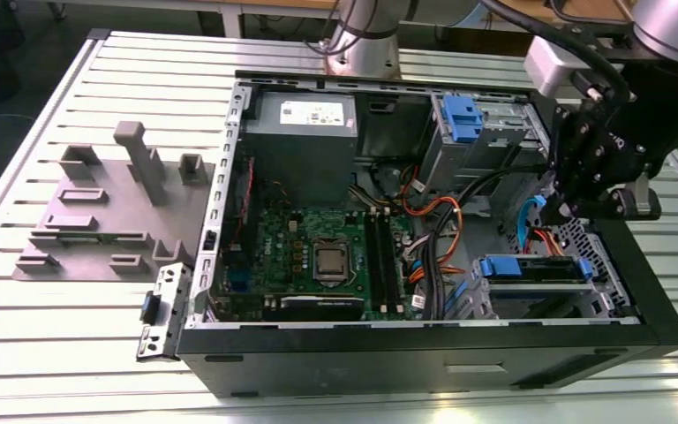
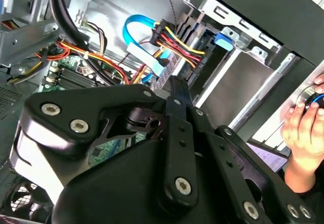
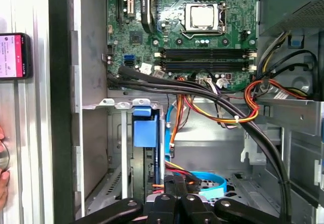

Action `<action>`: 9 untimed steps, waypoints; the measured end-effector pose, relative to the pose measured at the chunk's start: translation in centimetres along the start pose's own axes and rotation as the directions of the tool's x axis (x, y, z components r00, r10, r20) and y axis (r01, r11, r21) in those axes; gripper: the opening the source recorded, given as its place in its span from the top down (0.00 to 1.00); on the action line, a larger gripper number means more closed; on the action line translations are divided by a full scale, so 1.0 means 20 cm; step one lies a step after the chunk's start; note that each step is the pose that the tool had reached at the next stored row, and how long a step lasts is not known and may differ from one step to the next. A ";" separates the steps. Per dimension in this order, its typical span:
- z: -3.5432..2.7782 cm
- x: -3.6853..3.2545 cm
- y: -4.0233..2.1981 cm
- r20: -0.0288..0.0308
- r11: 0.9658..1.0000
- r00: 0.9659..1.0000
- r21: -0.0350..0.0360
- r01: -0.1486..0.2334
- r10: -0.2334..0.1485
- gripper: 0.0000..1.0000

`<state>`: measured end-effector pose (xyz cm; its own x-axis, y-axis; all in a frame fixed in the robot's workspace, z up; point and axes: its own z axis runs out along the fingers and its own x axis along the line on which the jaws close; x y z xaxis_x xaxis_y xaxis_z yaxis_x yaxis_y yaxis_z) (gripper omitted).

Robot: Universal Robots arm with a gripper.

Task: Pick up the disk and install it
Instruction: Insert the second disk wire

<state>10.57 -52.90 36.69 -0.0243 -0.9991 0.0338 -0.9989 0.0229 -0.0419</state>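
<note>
The black robot gripper (image 1: 592, 190) hovers closed and empty over the blue-framed silver disk (image 1: 536, 269), already seated. I'd press gently, avoiding the orange cables (image 1: 433, 212).

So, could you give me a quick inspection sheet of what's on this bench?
Surface: slatted metal table holding an open computer case.
Job's things: disk, blue-framed, sits in the case's drive bay.
Clutter: grey fixture plate beside the case.
Grippers: gripper shut, empty, over the case near the bay.
Cables: coloured wire bundle and a blue cable loop inside the case.
Surroundings: a hand and a phone beside the case.
</note>
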 end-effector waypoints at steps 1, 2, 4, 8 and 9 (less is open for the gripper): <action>0.000 -0.008 0.000 0.000 1.000 1.000 0.000 0.000 0.000 0.89; -0.001 -0.016 0.000 0.000 1.000 1.000 0.000 0.000 0.000 0.89; -0.001 -0.030 0.001 0.000 1.000 1.000 0.000 0.000 0.000 0.89; -0.007 -0.050 0.001 0.000 1.000 1.000 0.000 0.000 0.000 0.89; -0.012 -0.052 0.001 0.000 1.000 1.000 0.000 0.000 0.000 0.89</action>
<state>10.57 -51.85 36.89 -0.0243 -0.9991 0.0341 -0.9989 0.0229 -0.0419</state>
